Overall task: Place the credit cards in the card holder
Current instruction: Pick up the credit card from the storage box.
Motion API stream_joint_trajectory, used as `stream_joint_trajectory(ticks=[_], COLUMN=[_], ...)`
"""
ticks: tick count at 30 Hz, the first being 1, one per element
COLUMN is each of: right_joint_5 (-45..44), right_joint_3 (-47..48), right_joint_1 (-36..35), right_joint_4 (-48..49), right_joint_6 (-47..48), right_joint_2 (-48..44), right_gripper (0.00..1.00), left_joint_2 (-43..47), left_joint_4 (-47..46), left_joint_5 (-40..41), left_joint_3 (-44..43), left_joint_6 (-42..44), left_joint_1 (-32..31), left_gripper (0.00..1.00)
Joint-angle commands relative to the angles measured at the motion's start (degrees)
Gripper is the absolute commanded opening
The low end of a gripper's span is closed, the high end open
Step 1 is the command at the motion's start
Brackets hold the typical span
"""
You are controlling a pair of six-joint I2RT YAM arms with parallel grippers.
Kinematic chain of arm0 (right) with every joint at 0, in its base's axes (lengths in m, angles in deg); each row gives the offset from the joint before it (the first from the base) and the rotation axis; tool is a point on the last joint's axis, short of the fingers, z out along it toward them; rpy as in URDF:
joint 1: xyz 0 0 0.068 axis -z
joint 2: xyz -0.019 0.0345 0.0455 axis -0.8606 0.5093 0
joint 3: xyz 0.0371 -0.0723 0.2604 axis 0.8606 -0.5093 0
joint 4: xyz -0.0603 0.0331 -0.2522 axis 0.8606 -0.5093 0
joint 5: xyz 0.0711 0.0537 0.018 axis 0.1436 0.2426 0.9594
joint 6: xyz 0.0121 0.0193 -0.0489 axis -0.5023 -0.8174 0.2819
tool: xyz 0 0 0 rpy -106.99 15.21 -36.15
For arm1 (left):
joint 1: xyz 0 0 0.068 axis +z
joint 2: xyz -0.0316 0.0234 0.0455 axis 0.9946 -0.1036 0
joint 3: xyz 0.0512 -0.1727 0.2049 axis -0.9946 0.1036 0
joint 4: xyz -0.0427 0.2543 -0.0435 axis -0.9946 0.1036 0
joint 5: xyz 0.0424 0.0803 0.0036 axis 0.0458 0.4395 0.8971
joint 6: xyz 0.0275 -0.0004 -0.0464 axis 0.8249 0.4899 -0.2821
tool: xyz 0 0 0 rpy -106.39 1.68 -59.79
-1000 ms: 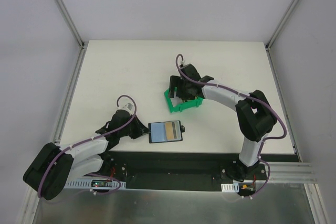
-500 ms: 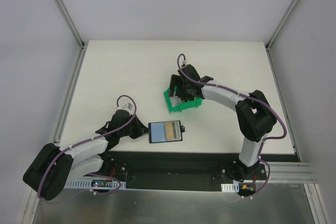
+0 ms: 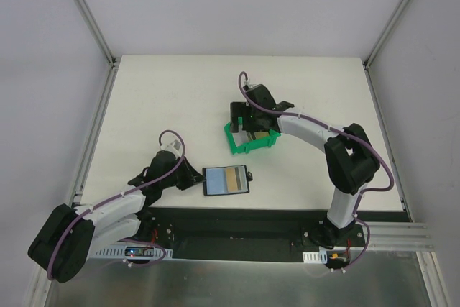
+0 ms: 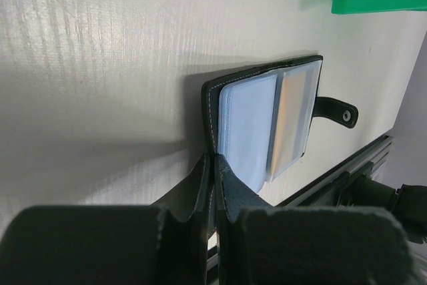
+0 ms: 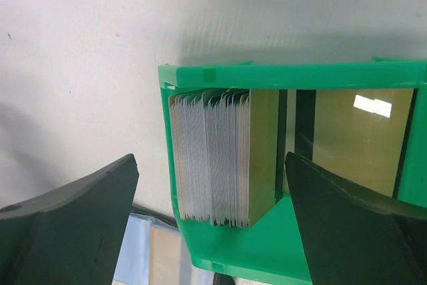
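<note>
White table (image 3: 165,106): pinches open holder (image 4: 247,125) in clenched left gripper (image 4: 213,165), spreads empty right gripper (image 5: 210,158) over cards (image 5: 260,151) in bin (image 5: 293,75); one seemingly slotted, rest to go.

**Bright, even, soft up close**

From above I get flat light on the white table (image 3: 180,106), shadows faint. Left wrist view: broad grey shadow at left. Right wrist view: glare on a gold card (image 5: 353,145) upper right, fingers (image 5: 67,218) blurred below.
</note>
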Motion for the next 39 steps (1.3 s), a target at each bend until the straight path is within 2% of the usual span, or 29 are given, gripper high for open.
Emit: stream_joint_trajectory(ticks=[1,8,11,14,15,21,27,28,31,39], right_joint_5=[1.0,2.0,1.8,0.3,-0.1,5.9,8.3,8.5,10.0,12.3], right_joint_3=[3.1,2.3,-0.2,-2.2,-2.5,-2.6,-1.1,-0.3,0.7,1.1], right_joint_1=[0.9,2.6,2.6,2.7,3.0,6.0,6.7,6.7,6.8,6.6], right_joint_4=[0.4,-0.4,2.3,3.4,3.3,2.0,0.3,-0.5,-1.4,-1.9], right_joint_6=[4.2,6.4,8.6,10.0,9.4,5.0,6.2,6.4,6.4,7.1], right_joint_2=[-4.2,-5.5,-7.8,-10.0,-10.5,-11.4,-8.0,-7.1,-4.6,-1.2], right_gripper=[0.95,0.95,0.95,1.00,0.96,0.96,0.96,0.99,0.90,0.88], left_joint_2=[1.1,1.3,1.3,1.2,1.0,-0.6,-1.5,-1.8,-2.1,-1.7], left_joint_4=[0.5,1.0,1.0,0.9,0.9,0.6,0.5,0.6,0.7,0.5], left_joint_5=[-0.2,0.0,0.0,0.0,-0.1,-0.4,-0.1,0.0,-0.1,0.5], left_joint_3=[-1.1,-0.9,-0.8,-1.0,-0.9,-1.6,-2.2,-2.4,-2.6,-1.9], left_joint_6=[0.8,0.5,0.4,0.5,0.6,0.7,0.9,0.9,0.7,-0.1], left_joint_1=[0.5,0.5,0.5,0.5,0.5,0.5,0.5,0.4,0.5,0.5], left_gripper=[0.00,0.00,0.00,0.00,0.00,0.00,0.00,0.00,0.00,0.00])
